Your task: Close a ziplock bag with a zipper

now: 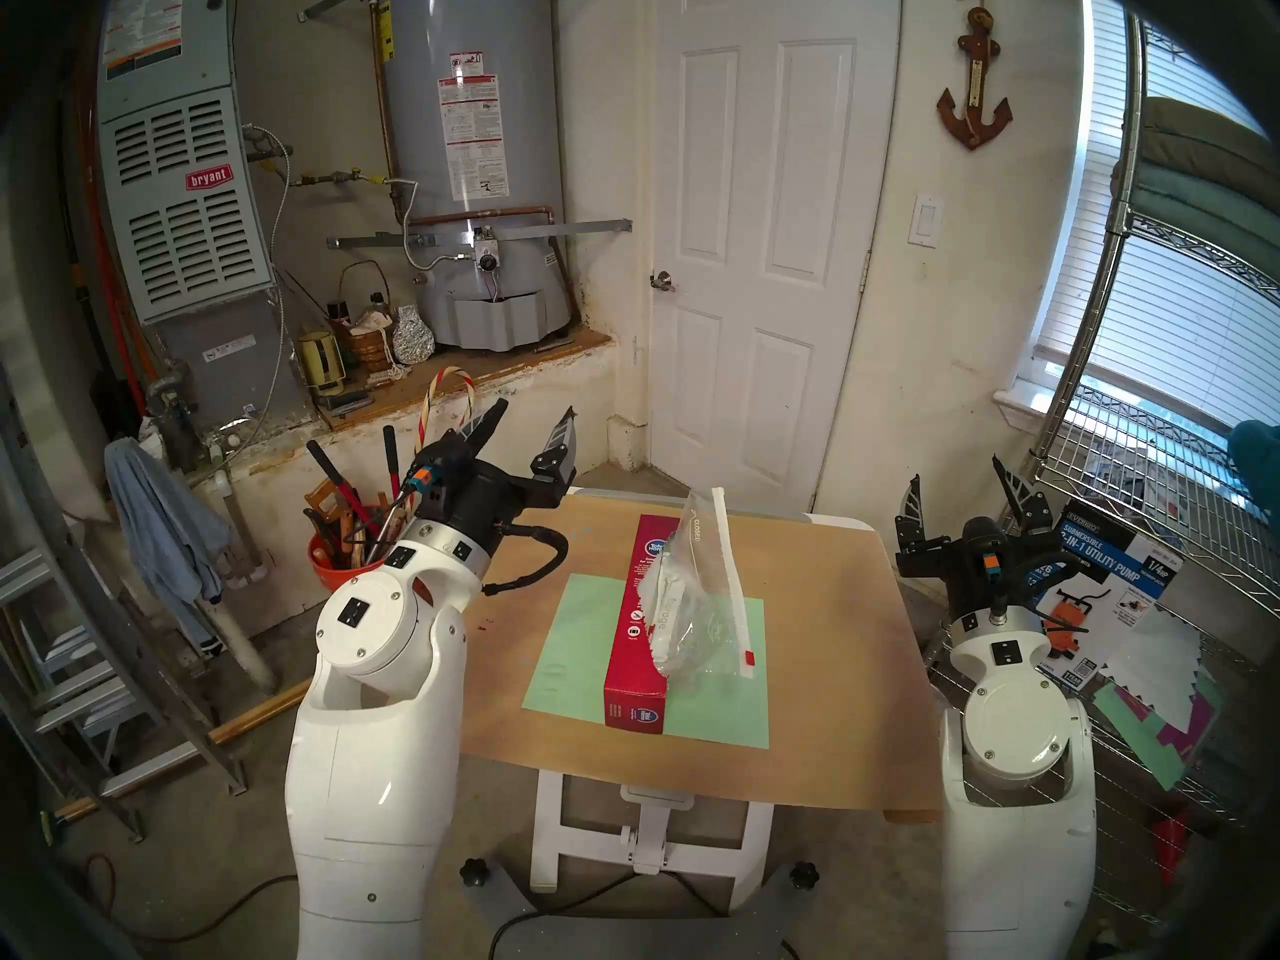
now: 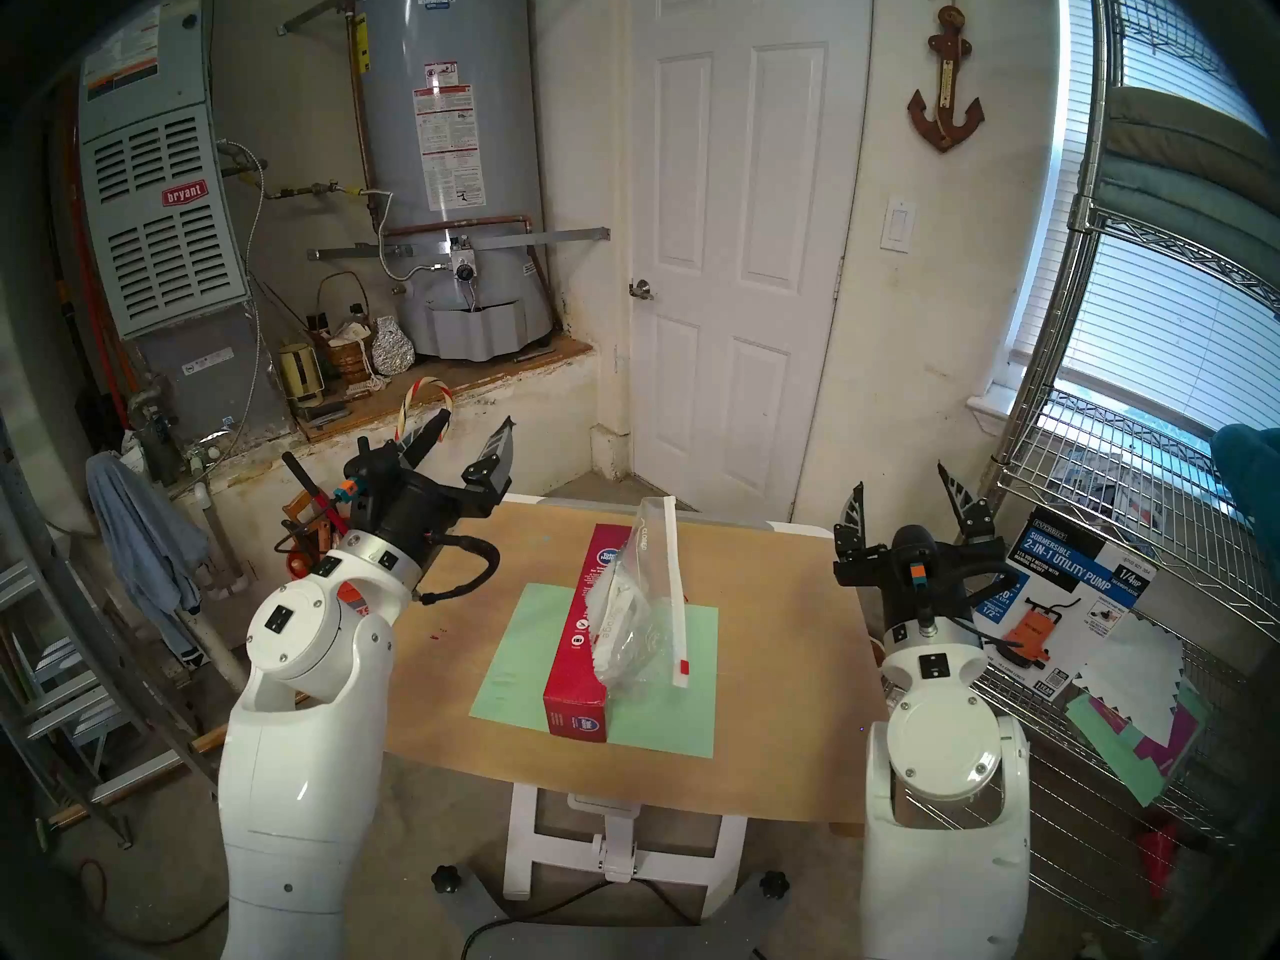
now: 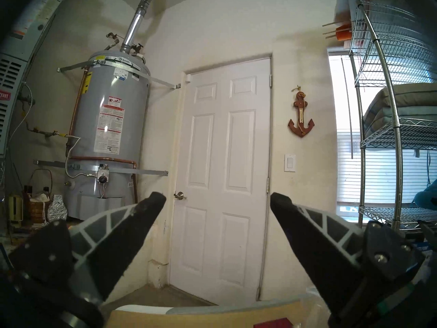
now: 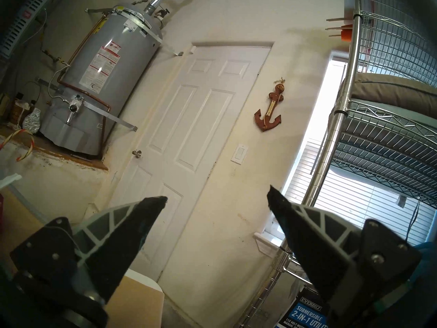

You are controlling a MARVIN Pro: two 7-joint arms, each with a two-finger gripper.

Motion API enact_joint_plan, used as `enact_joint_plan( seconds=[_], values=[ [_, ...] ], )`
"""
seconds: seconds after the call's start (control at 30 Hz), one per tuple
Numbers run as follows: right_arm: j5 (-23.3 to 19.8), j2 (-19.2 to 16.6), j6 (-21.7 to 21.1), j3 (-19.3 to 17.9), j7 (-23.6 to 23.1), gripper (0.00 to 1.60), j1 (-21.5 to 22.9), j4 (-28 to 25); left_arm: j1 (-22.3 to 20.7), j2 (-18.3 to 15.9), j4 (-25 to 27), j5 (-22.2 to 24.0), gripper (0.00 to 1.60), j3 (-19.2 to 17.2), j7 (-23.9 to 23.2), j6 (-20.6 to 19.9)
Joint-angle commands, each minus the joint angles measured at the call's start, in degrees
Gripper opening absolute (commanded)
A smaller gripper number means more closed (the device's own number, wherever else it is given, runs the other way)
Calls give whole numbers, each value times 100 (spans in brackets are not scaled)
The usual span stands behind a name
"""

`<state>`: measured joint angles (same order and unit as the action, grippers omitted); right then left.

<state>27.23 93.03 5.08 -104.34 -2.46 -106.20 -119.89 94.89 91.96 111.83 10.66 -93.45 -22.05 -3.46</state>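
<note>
A clear crinkly ziplock bag (image 1: pixel 692 609) (image 2: pixel 637 619) leans against a long red cardboard box (image 1: pixel 634 633) (image 2: pixel 578 643) on a green mat in the middle of the table. Its white zipper (image 1: pixel 733 577) (image 2: pixel 675 584) runs along the raised right edge, with the small red slider tab (image 1: pixel 749 656) (image 2: pixel 683 665) at the near end. My left gripper (image 1: pixel 533 422) (image 2: pixel 474 429) (image 3: pixel 217 197) hangs open above the table's far left corner, well away from the bag. Off the table's right side, my right gripper (image 1: pixel 959 484) (image 2: pixel 900 484) (image 4: pixel 217 196) is open and empty too.
The tan table (image 1: pixel 831 661) holds the green mat (image 1: pixel 575 668). A wire shelf rack (image 1: pixel 1177 522) with a pump box (image 1: pixel 1108 577) stands close to the right arm. A bucket of tools (image 1: pixel 346 543) sits left of the table. A water heater (image 1: pixel 471 141) and a door (image 1: pixel 755 245) are behind.
</note>
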Motion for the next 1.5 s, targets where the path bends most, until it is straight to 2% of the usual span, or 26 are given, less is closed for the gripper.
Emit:
enact_joint_plan(
  seconds=[0.0, 0.23, 0.4, 0.47, 0.53, 0.6, 0.63, 0.73, 0.87, 1.0, 1.07, 1.13, 1.3, 1.33, 1.37, 1.47],
  values=[
    [2, -10, 21, 5, 10, 160, 39, -99, 671, 48, 484, -46, 160, 166, 90, -38],
    [-2, -13, 24, 5, 13, 160, 42, -90, 1193, 89, 525, -21, 160, 12, 201, -177],
    [-5, -15, 25, 5, 15, 160, 44, -84, 1630, 123, 889, 174, 160, 99, -6, -182],
    [-6, -15, 25, 5, 16, 160, 45, -83, 1619, 104, 888, 183, 160, 108, -83, -221],
    [-8, -17, 26, 5, 17, 160, 45, -81, 1906, 82, 1074, 337, 160, 21, -245, -199],
    [-9, -17, 26, 5, 17, 160, 45, -80, 1956, 21, 1070, 369, 160, -35, -331, -229],
    [-9, -18, 26, 6, 18, 160, 45, -80, 2086, -15, 1071, 413, 160, -226, -384, -278],
    [-11, -19, 27, 6, 19, 160, 46, -80, 2342, -56, 1108, 494, 160, -452, -529, -321],
    [-12, -21, 27, 7, 20, 160, 44, -83, 2635, -5, 1230, 643, 160, -616, -843, -364],
    [-14, -22, 27, 8, 22, 160, 43, -85, 2872, -34, 1337, 716, 160, -490, -1261, -440],
    [-14, -23, 26, 8, 23, 160, 42, -87, 3153, -25, 1470, 792, 160, -510, -1548, -435],
    [-14, -24, 26, 9, 24, 160, 41, -90, 3211, -70, 1502, 813, 160, -529, -1724, -470],
    [-13, -25, 24, 10, 25, 160, 38, -96, 3513, -123, 1610, 755, 160, -630, -2124, -509],
    [-13, -26, 23, 11, 25, 160, 36, -100, 3732, -163, 1683, 663, 160, -682, -2263, -494],
    [-12, -26, 22, 11, 25, 160, 36, -101, 3638, -149, 1621, 630, 160, -696, -2367, -545],
    [-12, -26, 20, 12, 26, 160, 33, -105, 3932, -140, 1825, 559, 160, -659, -2583, -508]
  ],
)
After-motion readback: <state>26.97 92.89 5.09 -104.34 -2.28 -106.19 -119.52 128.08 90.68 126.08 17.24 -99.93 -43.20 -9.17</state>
